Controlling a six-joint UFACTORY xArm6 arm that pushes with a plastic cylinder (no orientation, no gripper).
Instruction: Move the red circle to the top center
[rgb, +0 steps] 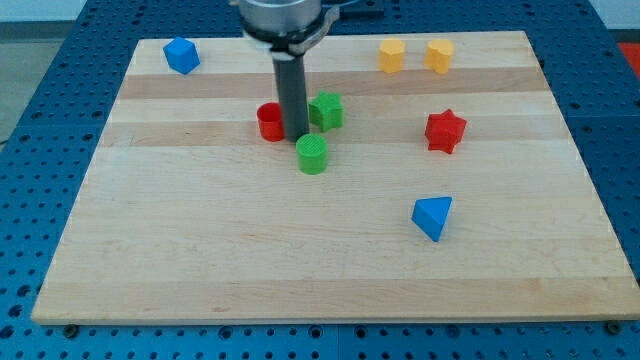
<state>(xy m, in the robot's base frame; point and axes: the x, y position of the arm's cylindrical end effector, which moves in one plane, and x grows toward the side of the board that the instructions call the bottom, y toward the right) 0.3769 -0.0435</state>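
End effector tip (295, 137) beside red circle (270, 122), green blocks (326, 110) adjacent

Lab or robotics test bench, not a home. A pale wooden board (330, 270) of glued strips lies on a blue perforated metal table (30, 200) with a regular grid of mounting holes. Small, plain-coloured plastic blocks are scattered over the board. A grey machine arm (285, 20) with a straight dark rod (293, 95) enters from the view's top.
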